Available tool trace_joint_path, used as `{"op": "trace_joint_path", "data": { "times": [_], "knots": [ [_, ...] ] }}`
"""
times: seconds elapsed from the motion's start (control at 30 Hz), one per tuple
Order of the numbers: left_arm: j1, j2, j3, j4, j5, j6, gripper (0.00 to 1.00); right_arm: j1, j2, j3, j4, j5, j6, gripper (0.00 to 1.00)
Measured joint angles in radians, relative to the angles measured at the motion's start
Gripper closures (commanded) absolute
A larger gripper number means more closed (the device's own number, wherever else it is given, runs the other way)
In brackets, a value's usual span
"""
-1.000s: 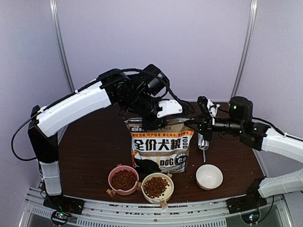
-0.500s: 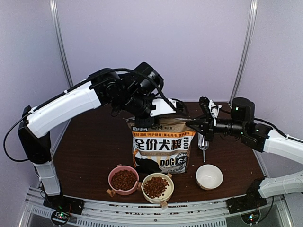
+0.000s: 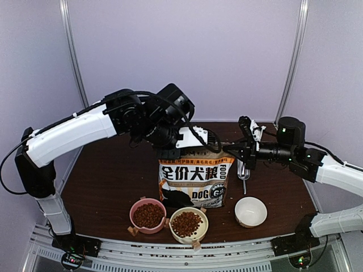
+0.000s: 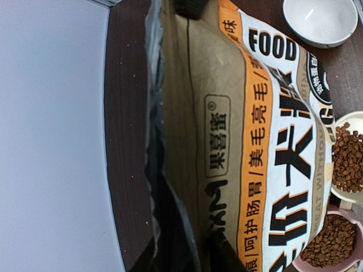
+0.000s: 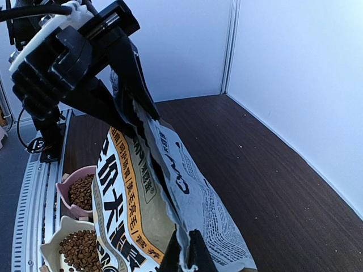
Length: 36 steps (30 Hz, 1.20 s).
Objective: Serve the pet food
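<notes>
The pet food is kibble heaped in a pink bowl (image 3: 148, 215) and a cream bowl (image 3: 188, 224), both in front of the upright kraft bag (image 3: 194, 180). My left gripper (image 3: 172, 151) is closing on the bag's top left edge. In the left wrist view (image 4: 198, 255) the bag's rim runs between its dark fingers. My right gripper (image 3: 229, 152) is shut on the bag's top right corner, which shows pinched in the right wrist view (image 5: 188, 258). The bag's mouth is between the two grippers. The kibble in both bowls also shows in the left wrist view (image 4: 347, 164).
An empty white bowl (image 3: 250, 211) stands right of the cream bowl. A shiny metal scoop (image 3: 244, 171) hangs or stands just right of the bag, under my right gripper. The table's front edge lies just before the bowls. Purple walls enclose the back and sides.
My left arm has swung to the left along the bag's top edge. The right gripper has barely moved.
</notes>
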<state>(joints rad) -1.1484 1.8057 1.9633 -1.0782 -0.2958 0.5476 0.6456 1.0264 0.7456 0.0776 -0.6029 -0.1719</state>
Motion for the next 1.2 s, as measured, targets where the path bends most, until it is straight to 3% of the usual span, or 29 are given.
{"op": "trace_joint_path", "data": {
  "times": [0.33,0.37,0.57,0.67,0.9,1.2],
  "knots": [
    [-0.020,-0.064,-0.093,0.093,-0.042,0.039,1.00,0.000,-0.003,0.000,-0.007,0.002,0.003,1.00],
    [-0.021,-0.066,-0.093,0.093,-0.041,0.041,1.00,0.000,-0.004,0.000,-0.010,0.003,0.002,0.99],
    [-0.019,-0.074,-0.106,0.108,-0.027,0.047,1.00,0.000,-0.010,0.063,-0.117,0.010,-0.034,0.65],
    [-0.011,-0.078,-0.107,0.108,0.004,0.043,1.00,0.008,-0.010,0.122,-0.186,0.022,-0.069,0.57],
    [0.029,-0.084,-0.107,0.108,0.106,0.013,1.00,0.045,-0.005,0.201,-0.274,0.038,-0.139,0.50],
    [0.037,-0.085,-0.107,0.108,0.136,0.006,1.00,0.115,0.123,0.344,-0.419,0.073,-0.239,0.51]
  ]
}}
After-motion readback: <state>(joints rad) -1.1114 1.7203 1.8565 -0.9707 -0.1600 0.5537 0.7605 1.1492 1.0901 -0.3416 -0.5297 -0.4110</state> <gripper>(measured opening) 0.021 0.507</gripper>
